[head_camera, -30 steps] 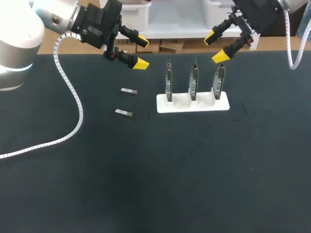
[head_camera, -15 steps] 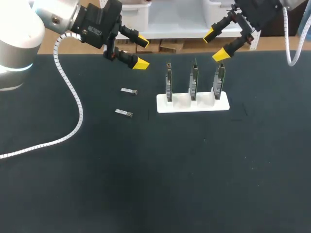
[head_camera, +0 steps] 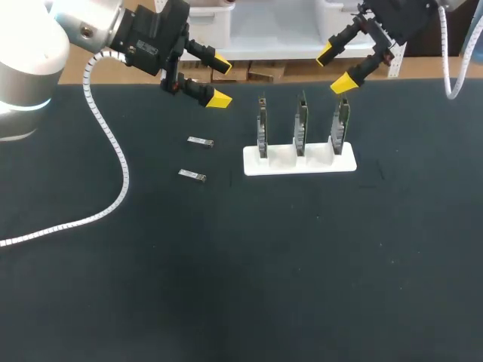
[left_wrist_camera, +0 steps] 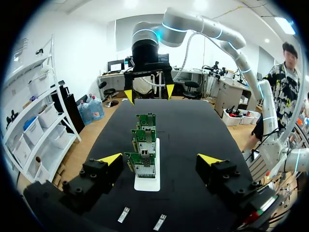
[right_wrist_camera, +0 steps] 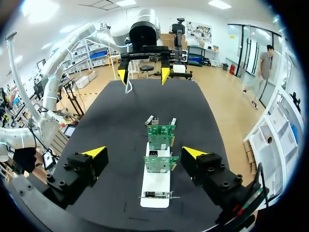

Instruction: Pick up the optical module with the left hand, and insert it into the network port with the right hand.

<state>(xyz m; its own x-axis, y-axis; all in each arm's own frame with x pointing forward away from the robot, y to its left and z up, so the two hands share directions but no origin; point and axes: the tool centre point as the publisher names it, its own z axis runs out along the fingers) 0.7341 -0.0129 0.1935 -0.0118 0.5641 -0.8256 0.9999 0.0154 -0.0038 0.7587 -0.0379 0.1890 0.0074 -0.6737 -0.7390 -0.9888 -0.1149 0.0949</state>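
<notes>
1. Your left gripper [head_camera: 219,80] hangs above the far edge of the black table [head_camera: 226,264], at about 11 o'clock from the white holder [head_camera: 299,161]. Its yellow-tipped fingers stand wide apart and carry nothing.
2. Your right gripper [head_camera: 335,69] hangs at about 1 o'clock from the same holder. It is also spread wide and empty.
3. Two optical modules lie flat on the table at about 9 o'clock from the holder. The far module [head_camera: 201,141] and the near module [head_camera: 192,176] lie apart from each other and apart from the holder. No finger touches either of them.
4. Three circuit boards [head_camera: 301,124] stand upright in a row in the holder. In the left wrist view the nearest board seems to carry a metal network port [left_wrist_camera: 144,157] on its face.
5. I judge each module to be very light, stiff, and smooth in its metal shell. It will probably slide on the table if only one finger meets it first.
6. Take it with the left fingers across its two long sides, near the middle, so both tips close on it together. Leave one end free for the right gripper to take over.
7. The ends look like the delicate parts, so do not squeeze there.
8. The boards are thin and only stand in slots, so a skewed insertion could tilt a board. Line the module up with the port before you push.
</notes>
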